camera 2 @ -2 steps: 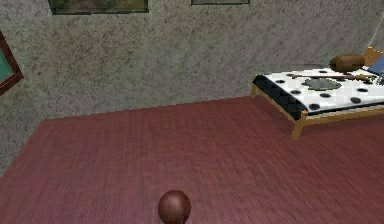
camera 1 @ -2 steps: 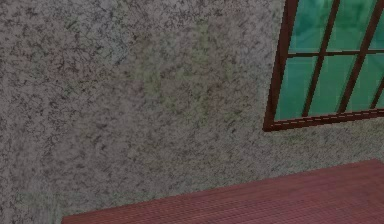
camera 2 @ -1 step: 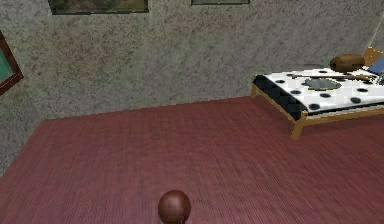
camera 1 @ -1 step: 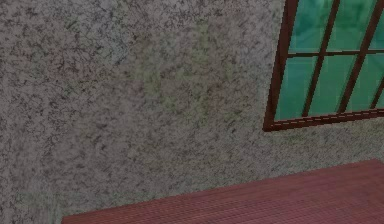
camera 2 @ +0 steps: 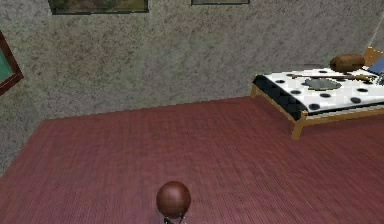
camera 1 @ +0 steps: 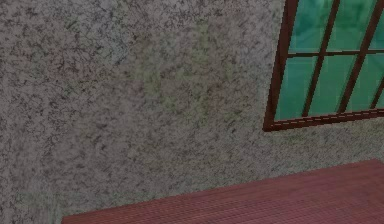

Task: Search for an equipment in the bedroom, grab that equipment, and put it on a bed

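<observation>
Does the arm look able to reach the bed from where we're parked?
Probably not. The bed stands far off at the arm side view's upper right, with open floor before it. Nothing blocks it; the base would likely need to drive closer first.

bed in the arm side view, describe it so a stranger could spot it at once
Follow the red floor to the arm side view's right, where it meets the speckled grey wall. There stands the bed, a low light wooden frame. Its white cover with black spots sets it apart from the round brown ball near the bottom edge.
</observation>
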{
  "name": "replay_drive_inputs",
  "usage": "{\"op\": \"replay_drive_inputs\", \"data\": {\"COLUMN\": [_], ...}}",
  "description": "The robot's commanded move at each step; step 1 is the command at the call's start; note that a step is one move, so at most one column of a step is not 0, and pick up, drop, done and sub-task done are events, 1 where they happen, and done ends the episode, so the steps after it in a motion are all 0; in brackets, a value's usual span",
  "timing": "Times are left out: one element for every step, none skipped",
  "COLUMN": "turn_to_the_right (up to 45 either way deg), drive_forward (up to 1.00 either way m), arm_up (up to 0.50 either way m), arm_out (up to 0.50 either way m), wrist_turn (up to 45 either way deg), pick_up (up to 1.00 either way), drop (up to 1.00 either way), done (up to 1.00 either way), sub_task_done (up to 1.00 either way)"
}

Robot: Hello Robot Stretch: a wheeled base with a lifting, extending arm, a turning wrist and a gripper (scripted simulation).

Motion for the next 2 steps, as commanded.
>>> {"op": "replay_drive_inputs", "data": {"turn_to_the_right": [0.0, 0.0], "drive_forward": [0.0, 0.0], "arm_up": [0.5, 0.38], "arm_out": [0.0, 0.0], "wrist_turn": [0.0, 0.0], "pick_up": [0.0, 0.0], "drop": [0.0, 0.0], "done": [0.0, 0.0], "sub_task_done": [0.0, 0.0]}}
